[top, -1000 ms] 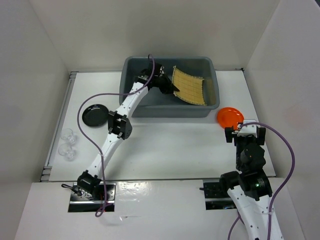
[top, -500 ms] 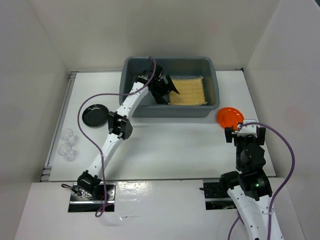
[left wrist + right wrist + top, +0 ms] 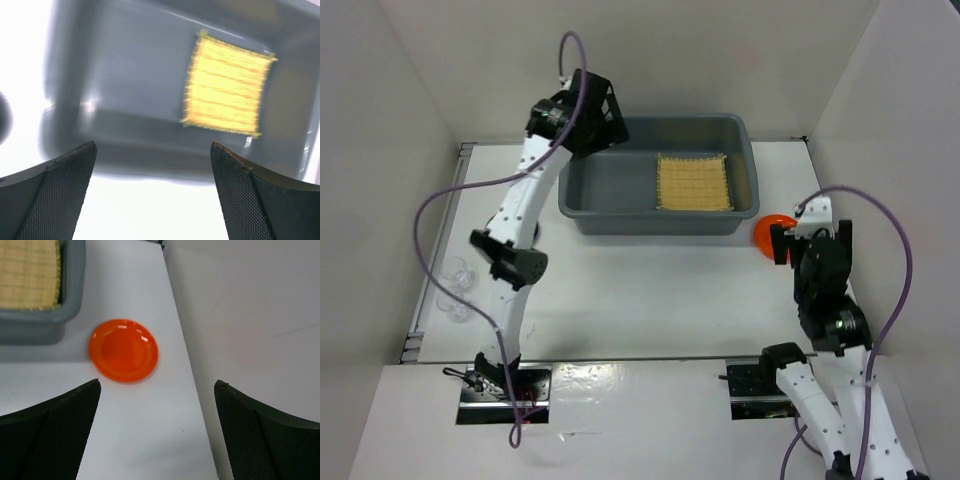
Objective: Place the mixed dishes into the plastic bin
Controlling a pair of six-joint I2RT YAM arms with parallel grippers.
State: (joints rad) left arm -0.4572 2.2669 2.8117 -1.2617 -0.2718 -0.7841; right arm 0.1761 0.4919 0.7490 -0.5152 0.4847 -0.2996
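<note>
White table (image 3: 650, 300) spreads between white walls. You have the grey bin (image 3: 620, 220) at its far side, the woven mat (image 3: 693, 182) lying flat in its right half. Your left gripper (image 3: 152, 145) hangs above the bin's far left corner, fingers spread wide, holding nothing. Your right gripper (image 3: 157, 384), likewise spread and empty, hovers beside the orange plate (image 3: 123, 350) on the table just right of the bin

The bin (image 3: 610, 192) sits on the table (image 3: 650, 300) at upper centre of the top view. The mat (image 3: 693, 182) lies flat inside the bin, in its right half. The plate (image 3: 765, 231) rests on the table just beside the bin's lower right corner, not touching it. The cups (image 3: 453, 272) stand at the table's left edge, well apart from the bin.
</note>
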